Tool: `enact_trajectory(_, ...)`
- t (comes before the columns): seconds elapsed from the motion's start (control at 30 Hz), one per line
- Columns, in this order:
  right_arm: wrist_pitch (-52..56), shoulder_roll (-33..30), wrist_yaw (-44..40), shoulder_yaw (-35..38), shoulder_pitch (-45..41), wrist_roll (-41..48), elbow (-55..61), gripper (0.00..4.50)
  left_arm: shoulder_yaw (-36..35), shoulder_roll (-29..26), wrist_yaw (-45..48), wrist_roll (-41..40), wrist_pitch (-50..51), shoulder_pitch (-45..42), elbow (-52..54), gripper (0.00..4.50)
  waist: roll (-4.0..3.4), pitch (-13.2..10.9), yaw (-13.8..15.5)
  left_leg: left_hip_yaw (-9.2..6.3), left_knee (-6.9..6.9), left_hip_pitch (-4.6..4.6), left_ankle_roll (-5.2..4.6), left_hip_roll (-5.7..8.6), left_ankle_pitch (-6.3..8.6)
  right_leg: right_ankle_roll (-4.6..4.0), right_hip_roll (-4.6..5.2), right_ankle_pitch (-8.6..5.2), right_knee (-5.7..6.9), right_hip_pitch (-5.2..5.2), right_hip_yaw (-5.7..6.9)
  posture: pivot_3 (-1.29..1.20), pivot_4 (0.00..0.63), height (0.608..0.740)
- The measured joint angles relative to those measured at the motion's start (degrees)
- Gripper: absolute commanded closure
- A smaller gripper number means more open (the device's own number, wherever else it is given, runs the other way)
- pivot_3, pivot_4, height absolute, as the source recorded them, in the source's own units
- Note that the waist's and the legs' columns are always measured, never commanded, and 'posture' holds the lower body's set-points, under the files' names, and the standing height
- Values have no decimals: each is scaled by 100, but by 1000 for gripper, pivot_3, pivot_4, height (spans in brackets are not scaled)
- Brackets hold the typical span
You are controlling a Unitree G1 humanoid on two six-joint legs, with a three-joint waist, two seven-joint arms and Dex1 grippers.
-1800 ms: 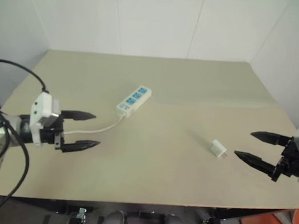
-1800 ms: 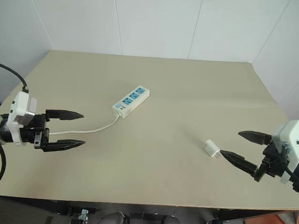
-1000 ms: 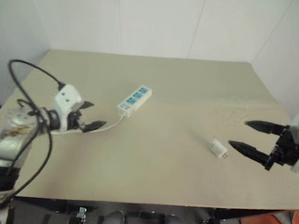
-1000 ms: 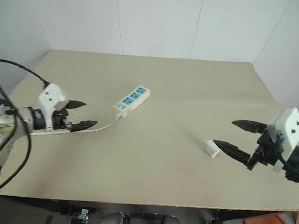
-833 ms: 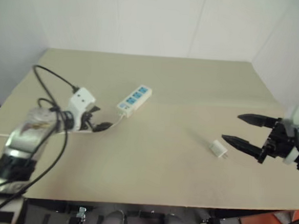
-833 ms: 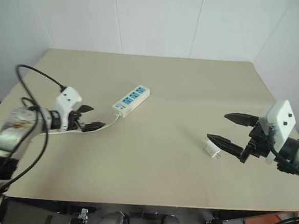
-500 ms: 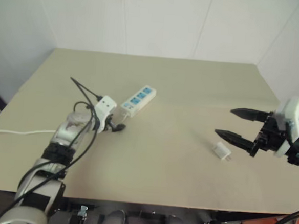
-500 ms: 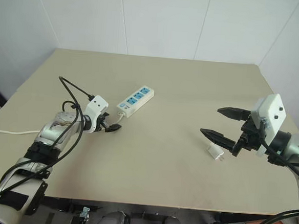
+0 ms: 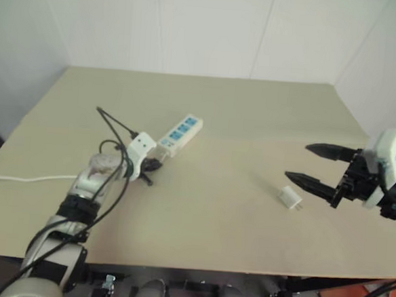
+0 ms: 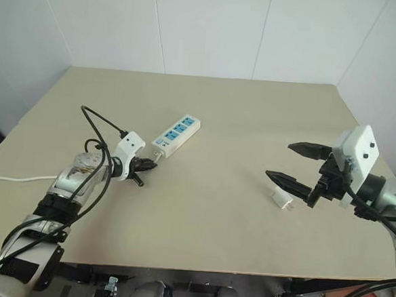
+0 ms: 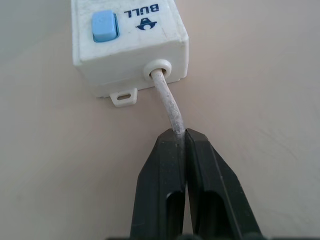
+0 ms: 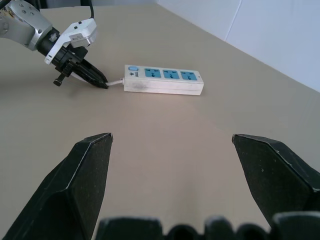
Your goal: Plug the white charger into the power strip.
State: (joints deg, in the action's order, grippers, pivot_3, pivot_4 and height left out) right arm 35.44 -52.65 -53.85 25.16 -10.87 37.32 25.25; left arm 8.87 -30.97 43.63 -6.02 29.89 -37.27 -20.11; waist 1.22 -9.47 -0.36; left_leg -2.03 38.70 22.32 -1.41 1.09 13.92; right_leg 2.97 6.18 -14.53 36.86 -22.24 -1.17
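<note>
Beige and bare apart from a few things, the counter (image 10: 206,224) stands against white wall panels (image 10: 213,27). Well to the right of the power strip, the white charger (image 10: 281,198) lies alone on the counter, tipped on its side, touching nothing. The power strip (image 10: 175,135) lies diagonally toward the counter's left-middle, its three blue sockets facing up and its blue switch at the nearer end. From that switch end its thin white cord (image 11: 167,102) comes out and runs off toward the counter's left edge. The left claw (image 10: 144,164) sits just beside the power strip's switch end, its black fingers (image 11: 170,185) pressed together with the cord pinched between their tips, right next to where the cord leaves the housing. The right claw (image 10: 294,167) hangs far to the right of the power strip, just beside the charger but apart from it, its two fingers spread wide with nothing between them, pointing back across the counter toward the strip.
</note>
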Motion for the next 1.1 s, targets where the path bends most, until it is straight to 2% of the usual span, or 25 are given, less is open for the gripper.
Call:
enact_trajectory(0.13, -7, 0, -27, -13, -16, 0, -66, 0, -41, -384, 669, -219, -127, 576, 717, 4453, -1, 0, -37, 2, -11, 4, -2, -3, 2, 0, 3, 0, -15, -3, -2, 0, 150, 740)
enact_trajectory(0.3, -8, -3, -67, -48, -54, 0, -107, 0, -276, -1117, 1647, -636, -742, 1790, 1715, 4453, -1, 0, -52, 12, -40, 5, -3, -8, 2, -3, 11, -1, -27, -18, -13, 0, 150, 740)
enact_trajectory(0.43, -8, -4, -86, -49, -56, 1, -110, 0, -535, -1560, 1974, -836, -854, 2504, 2229, 4453, -4, -1, -30, 13, -45, -3, -2, -7, 2, -5, 18, -2, -27, -13, -15, 0, 150, 740)
enact_trajectory(0.57, -8, -4, -91, -49, -57, 6, -105, 0, -756, -1621, 2073, -982, -1011, 2823, 2343, 3358, -4, -1, -17, 13, -45, -1, -3, -6, 2, -4, 18, -2, -32, -13, -13, 0, 150, 740)
enact_trajectory(0.7, -8, -3, -79, -49, -45, 7, -105, 0, -1065, -1745, 2829, -1735, -922, 3013, 2451, 2025, -3, -4, -29, 15, -45, 24, -2, -6, 2, -5, 18, -2, -27, -42, -12, 0, 150, 740)
enact_trajectory(0.77, -7, 5, -37, -44, -46, 11, -104, 0, -1237, -1849, 3088, -2086, -826, 2901, 2568, 1333, -3, -4, -24, 15, -45, 26, -3, -6, 2, -5, 18, -2, -25, -43, -12, 0, 150, 740)
enact_trajectory(0.9, -7, 49, 62, -34, -18, 28, -55, 0, -1444, -1764, 3039, -2267, -827, 2292, 2451, 61, -3, -4, 21, 16, -42, 22, -3, -2, 2, -4, 16, -2, -27, -36, -8, 0, 150, 740)
enact_trajectory(0.97, -7, 61, 96, -30, 13, 77, 7, 0, -1457, -1588, 2900, -2256, -868, 2157, 2361, 23, -3, -4, 18, 18, -43, 23, -3, -1, 2, -3, 15, -2, -30, -36, -9, 0, 150, 740)
enact_trajectory(1.1, -6, 63, 158, -5, 30, 169, 26, 0, -1430, -623, 2179, -2070, -1343, 1835, 1970, 23, 2, -7, 32, 20, -38, 20, -3, 0, 2, -1, 15, 0, -26, -32, -10, 0, 150, 740)
